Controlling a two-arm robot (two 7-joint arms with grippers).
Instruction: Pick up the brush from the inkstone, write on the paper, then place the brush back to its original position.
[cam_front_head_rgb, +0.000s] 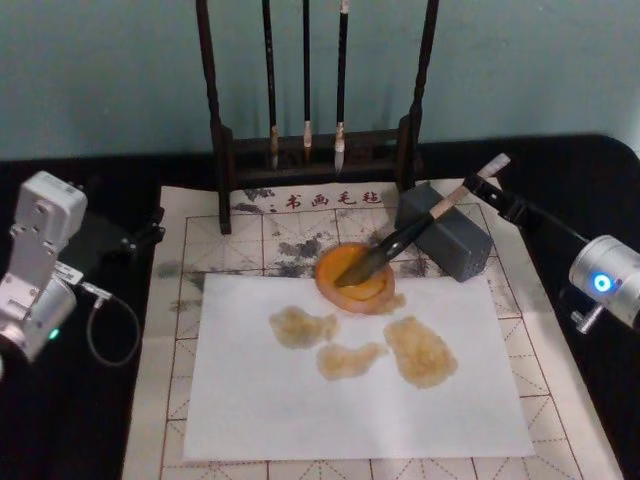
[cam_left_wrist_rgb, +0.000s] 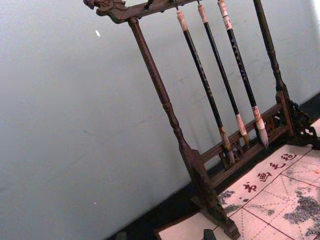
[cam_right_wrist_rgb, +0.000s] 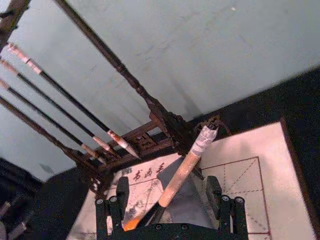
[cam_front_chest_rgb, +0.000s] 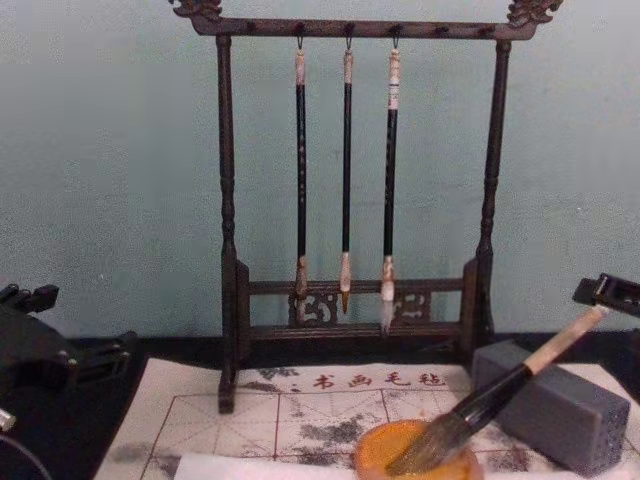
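Paper (cam_front_head_rgb: 300, 410) fills the lower middle of the head view. It lies on a gridded mat (cam_front_head_rgb: 555, 390) and carries three tan blotches (cam_front_head_rgb: 420, 350). The orange dish (cam_front_head_rgb: 355, 275) sits at the paper's upper edge, near the centre. The brush (cam_front_head_rgb: 400, 240) rests with its bristles in the dish, and its handle slants to the upper right over a grey block (cam_front_head_rgb: 460, 245). The right gripper (cam_front_head_rgb: 487, 188) sits at the handle's pale end, upper right of centre. The left gripper (cam_front_head_rgb: 130, 238) is near the left edge, well apart from the dish, and it is open. A dark rack (cam_front_head_rgb: 225, 150) stands at top centre.

The left wrist view shows the rack (cam_left_wrist_rgb: 170, 115) tilted across the frame. Three thin brushes (cam_left_wrist_rgb: 220, 85) hang from it, and the mat (cam_left_wrist_rgb: 280, 190) is at the lower right.

In the right wrist view the right gripper (cam_right_wrist_rgb: 168, 182) is at the bottom centre. Its jaws stand spread wide, one on each side of the brush (cam_right_wrist_rgb: 182, 170) handle, gripping nothing.

In the chest view the dish (cam_front_chest_rgb: 400, 445) is at the bottom centre with the bristles in it. The brush (cam_front_chest_rgb: 500, 385) leans to the right over the grey block (cam_front_chest_rgb: 570, 410). The right gripper (cam_front_chest_rgb: 608, 290) is at the right edge, just beside the handle's tip.
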